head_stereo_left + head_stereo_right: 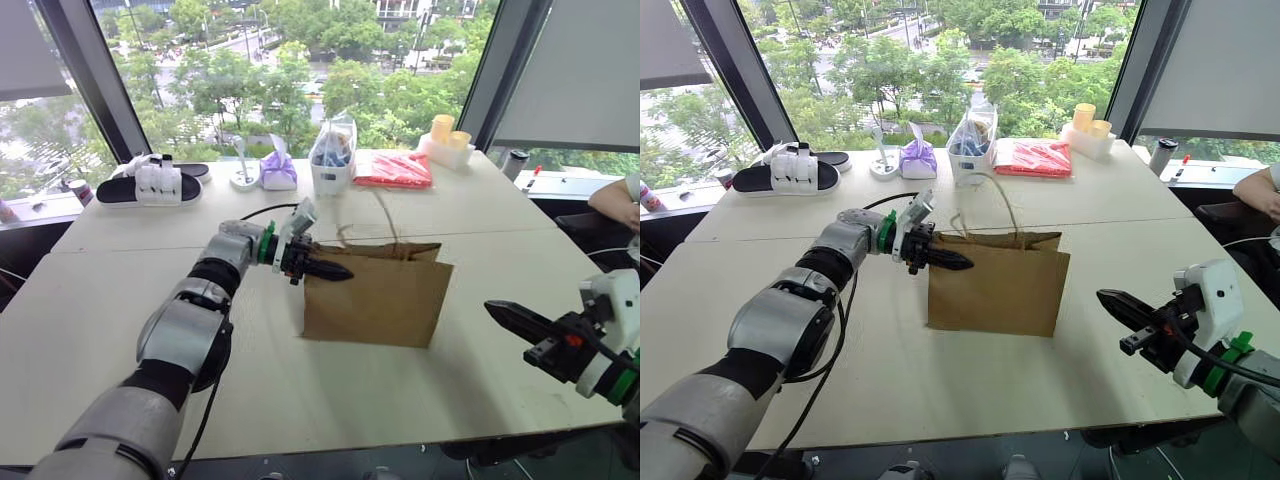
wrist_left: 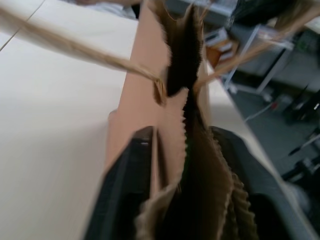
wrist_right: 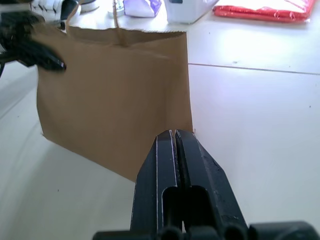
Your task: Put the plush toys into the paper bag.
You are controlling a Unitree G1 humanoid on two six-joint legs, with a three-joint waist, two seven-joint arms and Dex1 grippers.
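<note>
1. Windows with trees beyond them back a pale surface (image 1: 120, 330), on which the bag (image 1: 375, 300) is stood upright near the middle, its mouth upward and its cord handles raised.
2. No orange or green toy can be seen on the surface or in either hand, and the inside of the bag is hidden, so the toys are judged to be already in the bag; this cannot be confirmed.
3. If so, little is left beyond drawing the hands away.
4. The left hand (image 1: 330, 270) is held at the bag's top edge on its left side. In the left wrist view, the bag's serrated rim is seen passing between the parted fingers (image 2: 127, 180), so the paper is straddled rather than firmly pinched.
5. The right hand (image 1: 1120, 303) is held well apart from the bag, toward the surface's right edge, fingers pressed together and empty.
</note>
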